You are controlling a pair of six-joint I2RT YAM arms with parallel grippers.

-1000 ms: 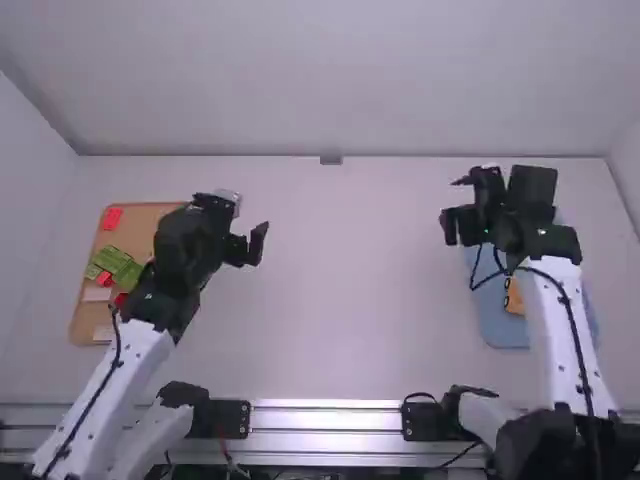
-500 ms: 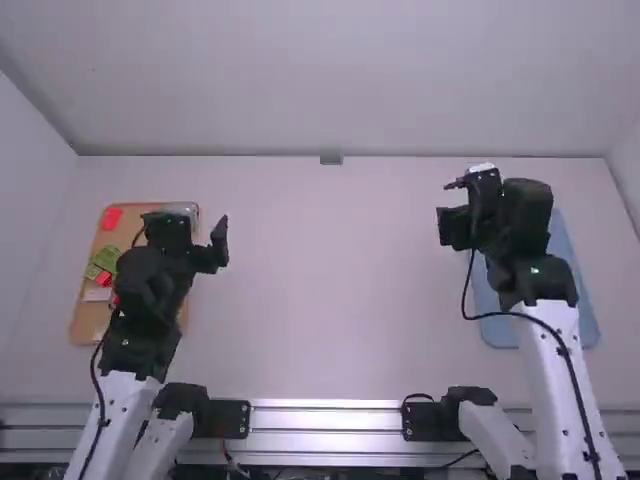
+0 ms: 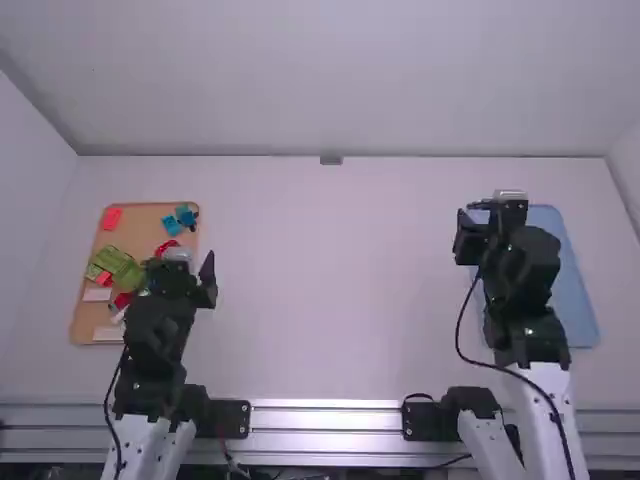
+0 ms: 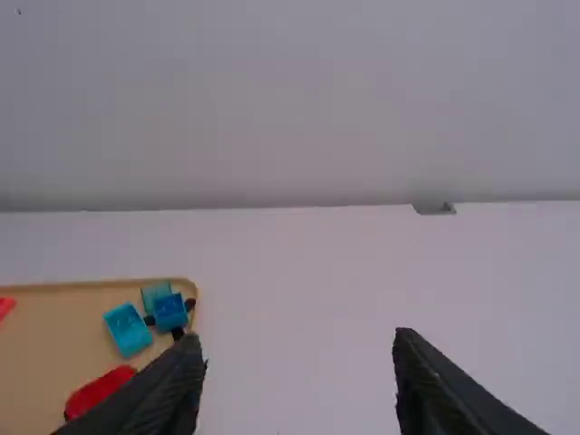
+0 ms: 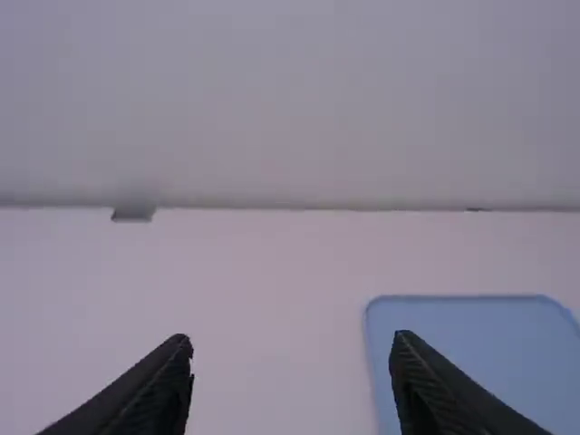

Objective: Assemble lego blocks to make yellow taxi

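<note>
My left gripper is above the near right part of a tan tray that holds loose parts. Green blocks, a red block and small blue pieces lie in it. In the left wrist view the left gripper stands open and empty, with a blue piece and a red piece beyond one finger. Over the left part of a blue tray is my right gripper. The right wrist view has the right gripper open, nothing between its fingers.
White flat blocks lie along the tan tray's left side. Bare white table lies between the two trays, with a wall behind. A small grey fixture sits at the table's far edge.
The left arm has drawn back toward its base, uncovering the blue pieces. The right arm now covers the spot on the blue tray where an orange-yellow piece was visible.
</note>
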